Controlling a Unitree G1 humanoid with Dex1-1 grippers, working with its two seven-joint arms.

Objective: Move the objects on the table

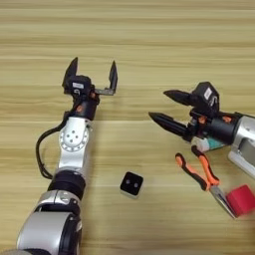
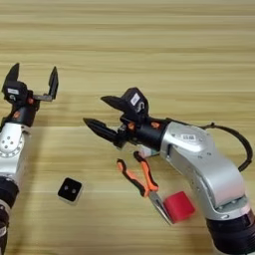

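Wooden table (image 1: 149, 30): pliers (image 1: 201, 174), red cube (image 1: 241, 199), black block (image 1: 131, 184), tube (image 1: 211, 145).

Your robot's two arms wear smooth silver-grey shells with black joint rings. The left gripper (image 1: 92, 74) has two black tapered fingers, a white label and orange dots at its base. Below it, a round plate carries a ring of screws, with a black cable looping alongside. The right gripper (image 2: 102, 115) matches, cable trailing behind.

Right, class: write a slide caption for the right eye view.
Right gripper open above bare table, beside orange-handled pliers and red cube; left gripper open.
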